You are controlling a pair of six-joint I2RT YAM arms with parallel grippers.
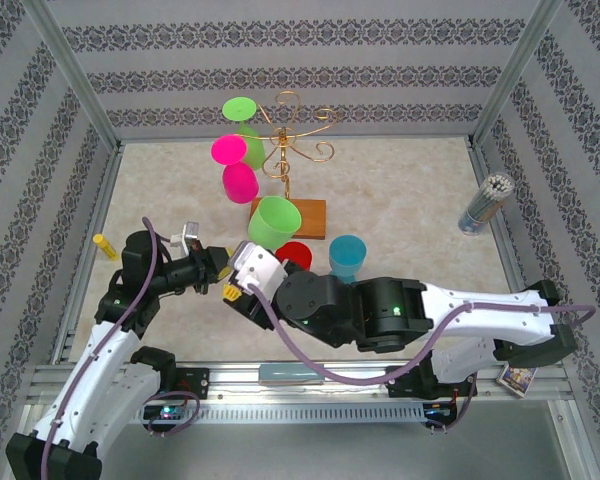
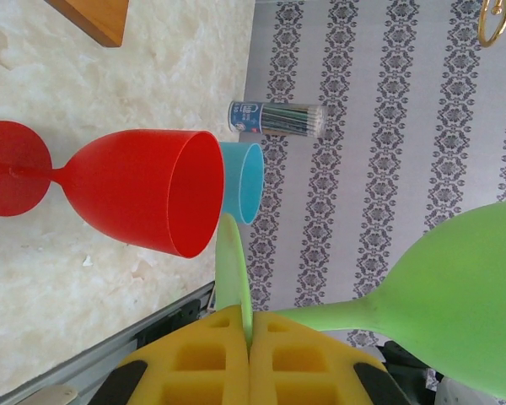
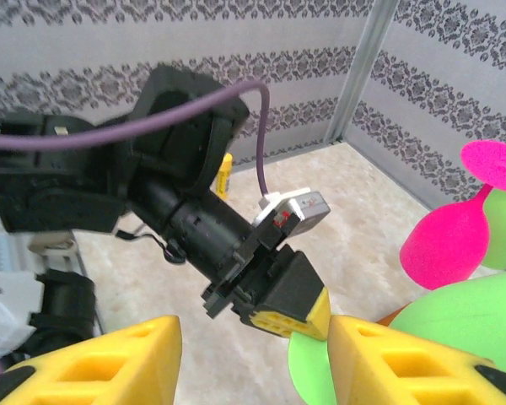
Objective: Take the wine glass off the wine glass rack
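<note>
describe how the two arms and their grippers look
The left arm and right arm have white links with black joint housings, and a purple cable loops along each. The left gripper and right gripper carry blocky yellow fingers with square recesses moulded in.

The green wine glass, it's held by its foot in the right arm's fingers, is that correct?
Not quite, the arm is wrong. The green wine glass is held by its foot in the left fingers, shut on the foot's edge, as the left wrist view shows.
</note>
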